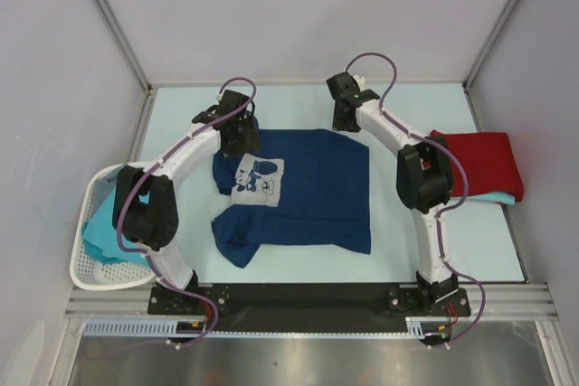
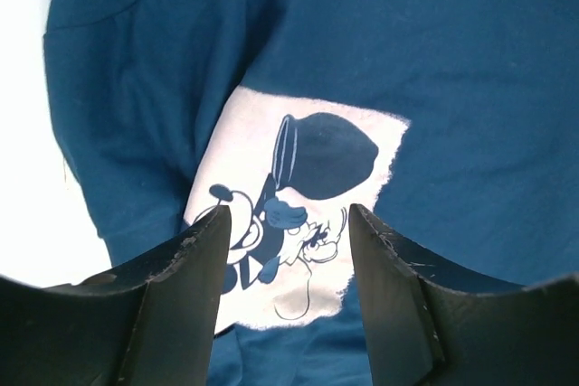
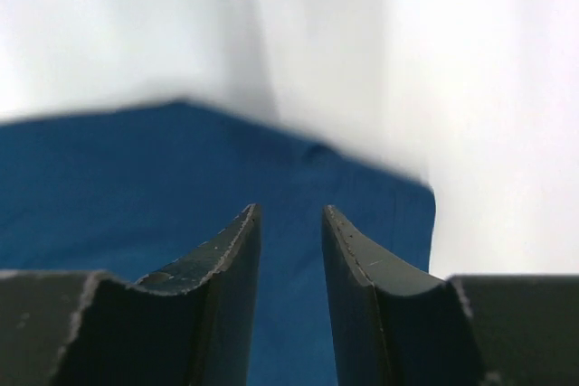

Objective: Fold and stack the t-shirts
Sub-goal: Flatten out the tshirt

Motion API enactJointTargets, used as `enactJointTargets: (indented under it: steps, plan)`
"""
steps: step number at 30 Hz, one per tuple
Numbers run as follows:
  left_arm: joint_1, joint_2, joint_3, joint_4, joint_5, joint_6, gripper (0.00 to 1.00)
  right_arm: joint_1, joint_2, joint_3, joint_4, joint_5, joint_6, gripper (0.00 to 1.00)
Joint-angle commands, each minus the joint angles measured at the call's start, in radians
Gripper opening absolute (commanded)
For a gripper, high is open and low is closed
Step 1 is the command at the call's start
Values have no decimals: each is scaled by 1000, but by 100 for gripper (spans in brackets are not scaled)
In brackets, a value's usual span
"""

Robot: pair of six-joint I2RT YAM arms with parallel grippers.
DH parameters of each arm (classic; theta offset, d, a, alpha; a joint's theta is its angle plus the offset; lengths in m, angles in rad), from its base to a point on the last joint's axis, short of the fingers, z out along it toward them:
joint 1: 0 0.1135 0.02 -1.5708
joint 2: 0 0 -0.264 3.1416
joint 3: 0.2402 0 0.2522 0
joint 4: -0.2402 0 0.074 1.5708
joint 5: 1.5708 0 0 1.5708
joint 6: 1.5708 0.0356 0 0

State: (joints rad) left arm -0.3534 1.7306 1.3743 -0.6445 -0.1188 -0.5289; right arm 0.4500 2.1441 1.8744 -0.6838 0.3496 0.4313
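If my left gripper [image 2: 288, 214] and right gripper [image 3: 289, 210], both open and empty, pinch unevenly, I'd expect the fold to skew. The left could also catch only the top layer where the cloth looks doubled. The navy shirt [image 1: 317, 196] lies mid-table: near sleeve rumpled, body flat, pale print [image 2: 380, 169] showing, far corners below my fingers. Off right, a folded red shirt [image 1: 479, 160] rests on a turquoise one [image 1: 493, 197].
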Motion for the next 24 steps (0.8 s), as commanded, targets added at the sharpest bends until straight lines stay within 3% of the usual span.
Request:
enactJointTargets:
  steps: [1,10,24]
  plan:
    - [13,59,54,29,44,26,59,-71,131,109,-36,-21,1,37]
    - [14,80,9,55,85,12,58,-139,172,91,-13,-67,6,37]
    - [14,115,-7,68,113,-8,57,-143,209,77,-8,-141,18,36]
